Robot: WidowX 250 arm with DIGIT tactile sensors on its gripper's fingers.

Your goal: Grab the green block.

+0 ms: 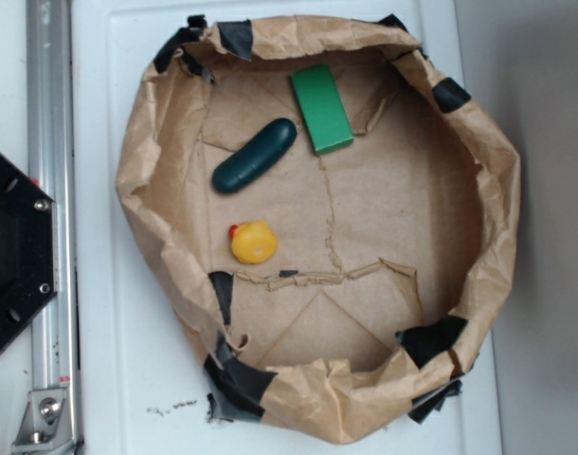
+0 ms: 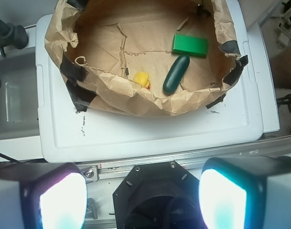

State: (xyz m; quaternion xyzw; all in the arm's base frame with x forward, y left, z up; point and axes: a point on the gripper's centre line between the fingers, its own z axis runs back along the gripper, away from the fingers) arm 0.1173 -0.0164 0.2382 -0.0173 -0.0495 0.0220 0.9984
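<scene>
The green block (image 1: 321, 108) lies flat inside the brown paper bowl (image 1: 478, 161), near its top wall. In the wrist view the green block (image 2: 190, 45) lies at the far right of the bowl. My gripper (image 2: 143, 200) shows only in the wrist view, high above the robot base and well short of the bowl. Its two fingers (image 2: 62, 202) stand wide apart with nothing between them. The gripper does not show in the exterior view.
A dark teal capsule (image 1: 254, 155) lies just left of the block, also seen from the wrist (image 2: 176, 74). A yellow duck (image 1: 252, 243) sits lower left. The paper wall (image 2: 150, 102) is crumpled and taped. The black robot base (image 1: 14, 251) and a metal rail (image 1: 52, 218) are at left.
</scene>
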